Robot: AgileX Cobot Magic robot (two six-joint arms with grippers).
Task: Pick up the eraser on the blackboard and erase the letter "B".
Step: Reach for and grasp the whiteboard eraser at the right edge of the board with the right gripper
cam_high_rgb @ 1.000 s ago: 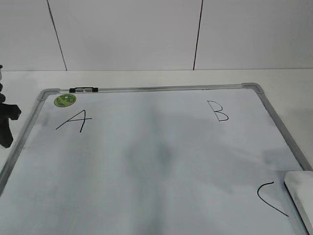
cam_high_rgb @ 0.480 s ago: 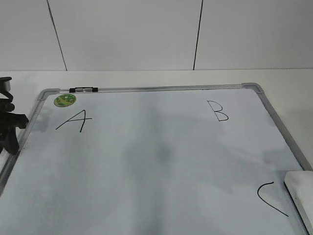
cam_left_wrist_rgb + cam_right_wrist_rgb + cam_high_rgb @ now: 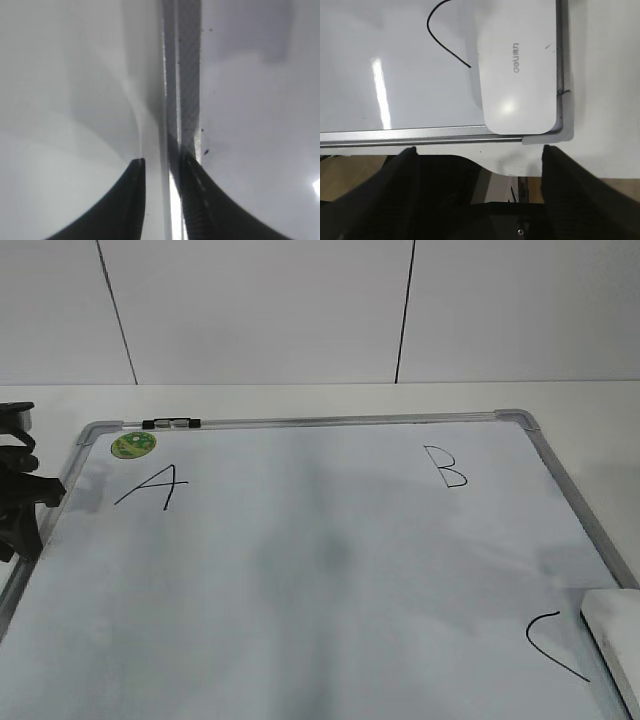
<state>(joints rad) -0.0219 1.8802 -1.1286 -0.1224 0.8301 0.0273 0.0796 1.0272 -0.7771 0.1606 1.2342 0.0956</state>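
The blackboard (image 3: pixel 330 421) is a white board with a silver frame, lying flat. The letter "B" (image 3: pixel 448 468) is drawn at its upper right. The white eraser (image 3: pixel 615 640) lies at the board's lower right corner; it also shows in the right wrist view (image 3: pixel 517 75), next to the "C" (image 3: pixel 440 35). My right gripper (image 3: pixel 477 152) is open and empty, just off the board's near edge, short of the eraser. My left gripper (image 3: pixel 20 510) is at the board's left edge. In the left wrist view its fingers (image 3: pixel 164 165) stand narrowly apart over the frame strip (image 3: pixel 182 75).
A black "A" (image 3: pixel 150 487) and a green sticker (image 3: pixel 132 445) are at the board's upper left. A black-and-clear marker (image 3: pixel 171 424) lies on the top frame. A "C" (image 3: pixel 550 645) is beside the eraser. A white wall stands behind the table.
My left gripper has moved right and a little down, coming over the board's left frame. The eraser and board have not moved.
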